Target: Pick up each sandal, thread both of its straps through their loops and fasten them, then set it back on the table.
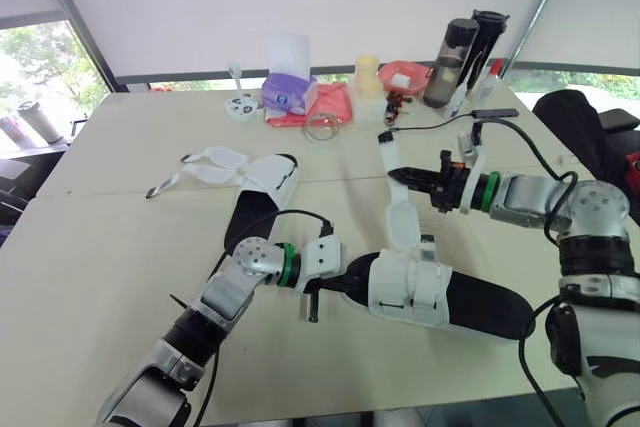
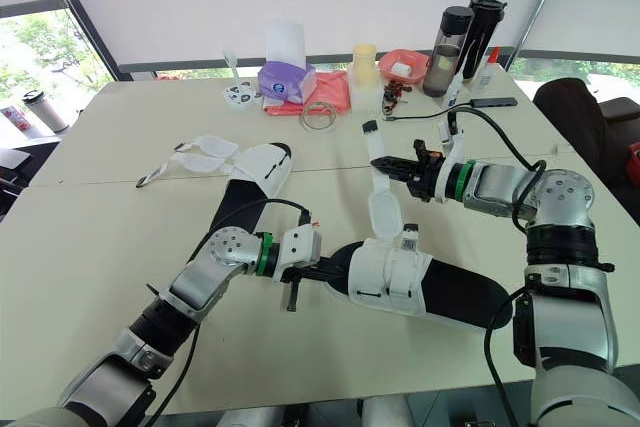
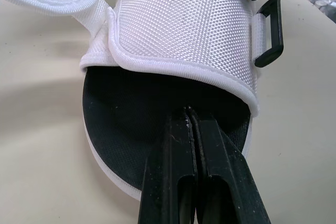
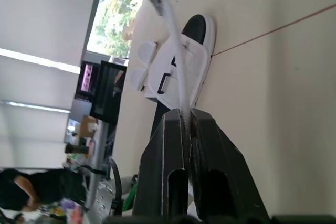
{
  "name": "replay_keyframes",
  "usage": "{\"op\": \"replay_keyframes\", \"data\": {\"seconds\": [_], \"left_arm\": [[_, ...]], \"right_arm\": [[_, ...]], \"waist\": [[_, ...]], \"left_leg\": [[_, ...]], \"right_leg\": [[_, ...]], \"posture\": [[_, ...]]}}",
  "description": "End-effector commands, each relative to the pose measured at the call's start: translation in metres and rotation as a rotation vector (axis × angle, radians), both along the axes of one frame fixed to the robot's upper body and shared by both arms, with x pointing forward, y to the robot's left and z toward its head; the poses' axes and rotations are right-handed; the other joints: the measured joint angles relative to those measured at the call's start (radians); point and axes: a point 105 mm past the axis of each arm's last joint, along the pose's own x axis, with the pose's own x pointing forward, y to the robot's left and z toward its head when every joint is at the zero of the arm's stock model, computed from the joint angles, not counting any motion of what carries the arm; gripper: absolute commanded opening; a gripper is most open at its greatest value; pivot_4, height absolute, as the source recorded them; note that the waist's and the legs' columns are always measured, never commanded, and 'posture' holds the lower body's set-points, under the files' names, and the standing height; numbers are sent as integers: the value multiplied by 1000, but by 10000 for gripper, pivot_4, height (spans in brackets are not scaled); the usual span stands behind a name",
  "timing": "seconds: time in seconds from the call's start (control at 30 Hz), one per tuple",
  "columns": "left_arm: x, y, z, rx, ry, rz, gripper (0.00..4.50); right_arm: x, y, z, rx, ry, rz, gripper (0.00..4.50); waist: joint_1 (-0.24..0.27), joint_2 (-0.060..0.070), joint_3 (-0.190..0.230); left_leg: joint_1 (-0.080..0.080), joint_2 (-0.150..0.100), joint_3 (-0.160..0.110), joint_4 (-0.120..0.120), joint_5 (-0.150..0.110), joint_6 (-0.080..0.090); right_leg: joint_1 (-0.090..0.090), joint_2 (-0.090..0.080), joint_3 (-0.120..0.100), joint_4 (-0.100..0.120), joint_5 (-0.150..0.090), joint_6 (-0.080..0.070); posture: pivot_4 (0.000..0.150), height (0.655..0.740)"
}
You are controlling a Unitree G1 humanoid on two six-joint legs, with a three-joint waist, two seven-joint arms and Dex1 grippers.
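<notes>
Ahead of the fingers of the left gripper [image 3: 188, 116], passage is blocked by the near sandal [image 1: 410, 292]; ahead of those of the right gripper [image 1: 395, 175], bare table [image 1: 340, 197] is crossed by the raised strap [image 1: 403, 222] and bounded by the far sandal [image 1: 262, 197].

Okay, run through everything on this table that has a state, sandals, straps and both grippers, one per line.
near sandal: lying flat on the table.
long strap: unfastened, raised off the sandal.
black loop: empty.
far sandal: on the table, straps spread open.
left gripper: shut, tips over near sandal.
right gripper: shut on long strap.
</notes>
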Motion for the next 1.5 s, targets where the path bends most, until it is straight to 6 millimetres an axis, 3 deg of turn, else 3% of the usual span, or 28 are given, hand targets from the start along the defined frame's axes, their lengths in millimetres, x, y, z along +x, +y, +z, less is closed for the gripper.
{"op": "replay_keyframes", "data": {"seconds": [0.03,0.17,0.27,0.5,0.63,0.73,0.87,0.97,1.0,1.07,1.17,1.27,1.43,1.5], "left_arm": [[1,4,-15,51,28,27,0],[-1,5,-16,54,32,20,0],[-1,6,-18,57,33,17,0],[-4,4,-20,59,38,0,0],[-5,2,-20,60,37,-10,0],[-5,2,-20,60,39,-12,0],[-5,2,-20,60,41,-14,0],[-5,1,-20,60,42,-17,0],[-5,1,-20,59,44,-17,0],[-6,2,-21,58,50,-17,0],[-6,3,-20,60,52,-23,0],[-7,3,-21,61,54,-32,0],[-15,1,-22,58,63,-57,0],[-17,1,-22,58,66,-65,0]], "right_arm": [[-8,4,23,-89,-246,31,361],[-37,18,33,-458,-828,124,361],[-60,28,17,-749,-1241,259,361],[-90,32,-5,-1004,-1748,479,361],[-103,26,-26,-1050,-1863,585,361],[-108,20,-35,-1080,-1909,653,8703],[-109,10,-35,-1126,-1951,636,27929],[-100,-12,-33,-1208,-1850,511,43871],[-95,-20,-28,-1216,-1766,441,44801],[-91,-32,-19,-1219,-1607,359,44801],[-93,-56,-33,-1277,-1297,387,44801],[-101,-70,-31,-1096,-1034,245,44801],[-144,-47,-20,-592,-634,220,44801],[-157,-39,-16,-499,-548,257,44801]], "waist": [[1,0,0],[1,0,0],[-2,0,0],[-1,-1,0],[0,-1,0],[0,-1,0],[0,-1,0],[4,-2,1],[4,-2,1],[4,-2,1],[3,-2,1],[1,-3,1],[1,-3,0],[-1,-3,1]], "left_leg": [[0,0,0,0,0,0],[0,-1,0,0,0,0],[0,-1,1,0,0,0],[2,-1,2,1,0,-1],[2,-1,1,0,0,-2],[2,-1,1,0,0,-2],[5,-1,1,0,0,-2],[8,-1,1,0,0,-2],[9,-1,1,0,0,-2],[11,-1,1,-1,0,-1],[11,-1,1,-1,0,-1],[13,0,0,-2,0,-1],[13,1,0,-4,-1,0],[13,1,0,-4,-2,0]], "right_leg": [[0,0,0,0,0,0],[-1,0,-1,0,0,2],[0,1,-1,0,0,6],[1,1,0,1,1,6],[1,2,0,1,1,6],[1,1,0,1,1,6],[3,1,1,1,-1,1],[7,1,1,0,-1,1],[9,1,1,-1,-1,1],[11,0,1,-1,-2,1],[11,0,2,-1,-2,1],[12,0,2,-1,-3,-1],[12,0,2,-1,-5,-1],[12,0,2,-1,-6,-1]], "posture": [[1500,7400],[1500,7400],[1500,7400],[1500,7400],[1500,7400],[1500,7400],[1500,7400],[1500,7400],[1500,7400],[1500,7400],[1500,7400],[1500,7400],[1500,7400],[1500,7400]]}}
